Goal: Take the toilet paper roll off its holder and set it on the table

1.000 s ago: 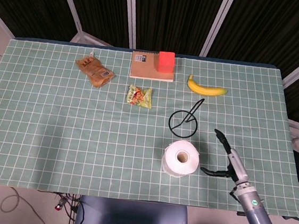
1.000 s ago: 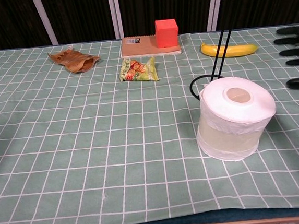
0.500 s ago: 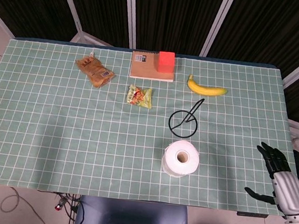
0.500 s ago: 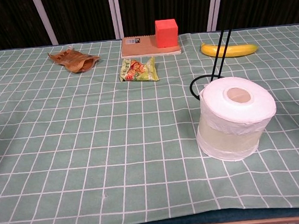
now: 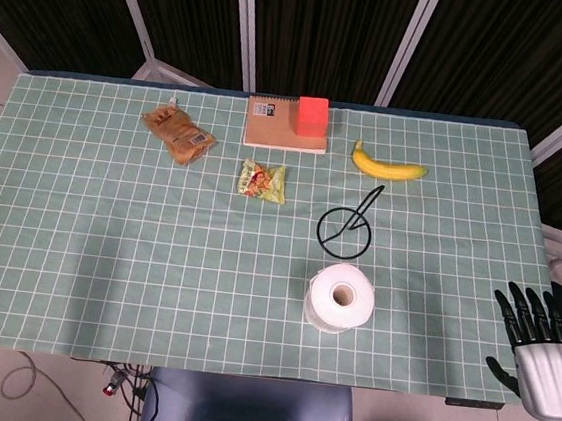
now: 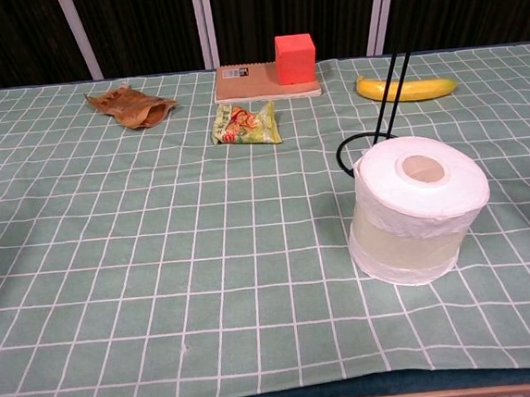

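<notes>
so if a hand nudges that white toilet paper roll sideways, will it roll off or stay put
The white toilet paper roll would probably slide, not roll: it stands on its flat end, core hole facing up. It is squat and wide, so tipping seems unlikely. Its soft paper sides would likely dent under a firm push.

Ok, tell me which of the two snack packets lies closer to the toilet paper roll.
The green snack packet, just below the notebook. The brown packet lies further off, toward the far left, away from the toilet paper roll.
</notes>
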Robot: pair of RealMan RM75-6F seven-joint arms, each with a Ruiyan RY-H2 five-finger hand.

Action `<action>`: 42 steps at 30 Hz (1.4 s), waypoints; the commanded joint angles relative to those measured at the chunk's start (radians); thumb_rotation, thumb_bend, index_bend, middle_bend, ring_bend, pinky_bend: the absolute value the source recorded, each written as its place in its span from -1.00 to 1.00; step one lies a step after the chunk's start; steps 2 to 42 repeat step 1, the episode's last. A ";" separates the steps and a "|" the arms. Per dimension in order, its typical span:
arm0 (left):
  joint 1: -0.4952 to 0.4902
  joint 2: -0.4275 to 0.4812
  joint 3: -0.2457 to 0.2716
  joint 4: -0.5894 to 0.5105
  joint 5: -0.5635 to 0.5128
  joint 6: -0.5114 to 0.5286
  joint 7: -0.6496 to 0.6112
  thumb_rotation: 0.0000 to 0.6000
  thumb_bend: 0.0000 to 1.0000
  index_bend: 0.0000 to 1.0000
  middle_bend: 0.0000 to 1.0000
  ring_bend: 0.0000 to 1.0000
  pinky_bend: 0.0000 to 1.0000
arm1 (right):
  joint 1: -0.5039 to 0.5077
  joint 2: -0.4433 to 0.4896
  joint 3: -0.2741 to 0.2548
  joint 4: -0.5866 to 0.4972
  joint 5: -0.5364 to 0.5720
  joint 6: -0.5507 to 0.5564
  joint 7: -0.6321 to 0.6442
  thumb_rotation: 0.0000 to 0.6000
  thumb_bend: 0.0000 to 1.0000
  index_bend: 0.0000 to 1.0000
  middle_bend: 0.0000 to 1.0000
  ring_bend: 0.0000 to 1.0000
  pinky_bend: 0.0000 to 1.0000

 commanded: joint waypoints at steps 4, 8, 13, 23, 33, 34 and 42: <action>0.000 0.000 0.000 0.002 0.002 0.001 -0.003 1.00 -0.55 -0.76 -1.00 -1.00 -0.93 | 0.007 -0.003 -0.007 0.002 0.009 -0.015 0.004 1.00 -0.99 -1.00 -1.00 -1.00 -1.00; 0.000 0.000 0.000 0.002 0.002 0.001 -0.003 1.00 -0.55 -0.76 -1.00 -1.00 -0.93 | 0.007 -0.003 -0.007 0.002 0.009 -0.015 0.004 1.00 -0.99 -1.00 -1.00 -1.00 -1.00; 0.000 0.000 0.000 0.002 0.002 0.001 -0.003 1.00 -0.55 -0.76 -1.00 -1.00 -0.93 | 0.007 -0.003 -0.007 0.002 0.009 -0.015 0.004 1.00 -0.99 -1.00 -1.00 -1.00 -1.00; 0.000 0.000 0.000 0.002 0.002 0.001 -0.003 1.00 -0.55 -0.76 -1.00 -1.00 -0.93 | 0.007 -0.003 -0.007 0.002 0.009 -0.015 0.004 1.00 -0.99 -1.00 -1.00 -1.00 -1.00; 0.000 0.000 0.000 0.002 0.002 0.001 -0.003 1.00 -0.55 -0.76 -1.00 -1.00 -0.93 | 0.007 -0.003 -0.007 0.002 0.009 -0.015 0.004 1.00 -0.99 -1.00 -1.00 -1.00 -1.00; 0.000 0.000 0.000 0.002 0.002 0.001 -0.003 1.00 -0.55 -0.76 -1.00 -1.00 -0.93 | 0.007 -0.003 -0.007 0.002 0.009 -0.015 0.004 1.00 -0.99 -1.00 -1.00 -1.00 -1.00; 0.000 0.000 0.000 0.002 0.002 0.001 -0.003 1.00 -0.55 -0.76 -1.00 -1.00 -0.93 | 0.007 -0.003 -0.007 0.002 0.009 -0.015 0.004 1.00 -0.99 -1.00 -1.00 -1.00 -1.00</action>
